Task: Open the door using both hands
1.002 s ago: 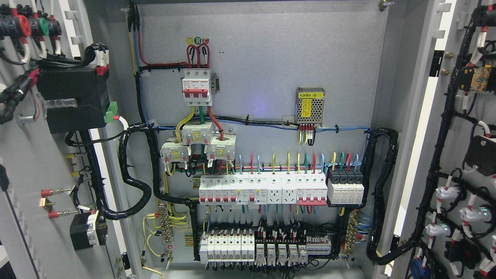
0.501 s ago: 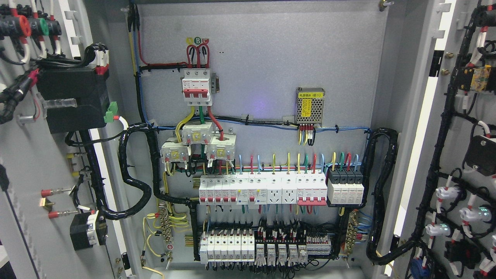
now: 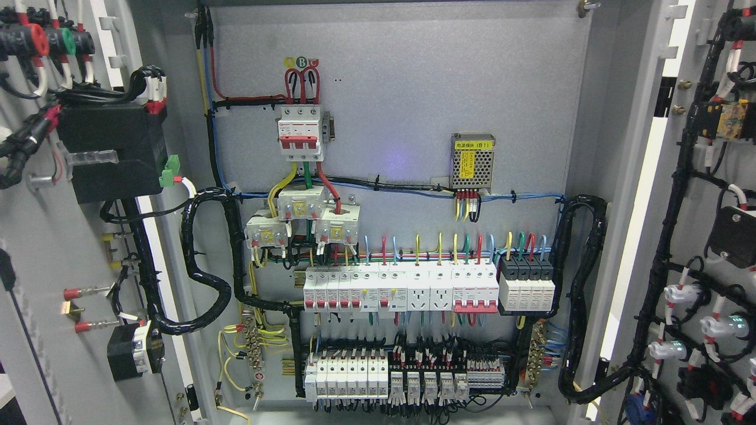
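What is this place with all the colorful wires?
It looks like the inside of an electrical cabinet with both doors swung open. You can see rows of white switches, a big red-and-white breaker, and black cable bundles running to the left door.

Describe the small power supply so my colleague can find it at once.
Look at the grey back panel between the open doors. Right of centre, above the long breaker row, sits the power supply. It alone has a perforated metal case and yellow label.

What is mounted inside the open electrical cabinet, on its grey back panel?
On the back panel: a red-handled main breaker, a meshed power supply, a row of circuit breakers and lower relays. Whatever lies behind the black cable looms is hidden.
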Available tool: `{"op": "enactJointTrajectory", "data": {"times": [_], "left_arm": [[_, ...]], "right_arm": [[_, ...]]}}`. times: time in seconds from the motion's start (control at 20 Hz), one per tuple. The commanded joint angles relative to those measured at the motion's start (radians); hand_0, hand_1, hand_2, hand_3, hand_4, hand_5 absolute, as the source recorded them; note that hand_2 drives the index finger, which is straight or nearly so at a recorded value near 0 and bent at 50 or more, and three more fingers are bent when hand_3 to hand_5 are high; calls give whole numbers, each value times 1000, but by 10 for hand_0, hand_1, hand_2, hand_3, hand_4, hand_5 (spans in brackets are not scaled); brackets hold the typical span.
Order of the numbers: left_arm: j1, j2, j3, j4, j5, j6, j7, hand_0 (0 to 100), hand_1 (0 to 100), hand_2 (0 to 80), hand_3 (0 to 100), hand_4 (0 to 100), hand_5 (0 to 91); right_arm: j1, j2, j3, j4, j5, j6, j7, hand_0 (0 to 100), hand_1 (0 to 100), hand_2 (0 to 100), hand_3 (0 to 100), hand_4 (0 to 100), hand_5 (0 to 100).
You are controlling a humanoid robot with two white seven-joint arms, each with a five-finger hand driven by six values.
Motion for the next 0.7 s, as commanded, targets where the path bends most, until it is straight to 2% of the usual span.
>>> {"op": "enactJointTrajectory", "data": {"times": [0.0,0.05,0.15,0.25,0.45,0.55,0.65], "left_arm": [[-78,37,13,-135,16,-3,1,0,0,0,0,29,0],[-104,34,13,-136,17,-4,1,0,0,0,0,29,0],[-145,31,13,-144,17,-4,9,0,0,0,0,29,0],[-196,33,15,-150,17,-4,25,0,0,0,0,29,0],[-263,31,15,-184,17,-4,36,0,0,0,0,29,0],[-286,25,15,-199,17,-4,36,0,0,0,0,29,0],[-312,22,15,-208,17,-11,36,0,0,0,0,29,0]], "right_arm": [[124,-115,-104,-59,1,-96,-1,0,0,0,0,0,0],[144,-121,-110,-62,0,-141,-1,0,0,0,0,0,0],[180,-135,-112,-73,1,-183,-1,0,0,0,0,0,0],[204,-140,-113,-90,1,-197,-1,0,0,0,0,0,0],[227,-153,-170,-128,0,-235,-2,0,0,0,0,0,0],[264,-155,-190,-150,-2,-251,-2,0,0,0,0,0,0],[285,-169,-193,-167,-2,-297,-2,0,0,0,0,0,0]]}}
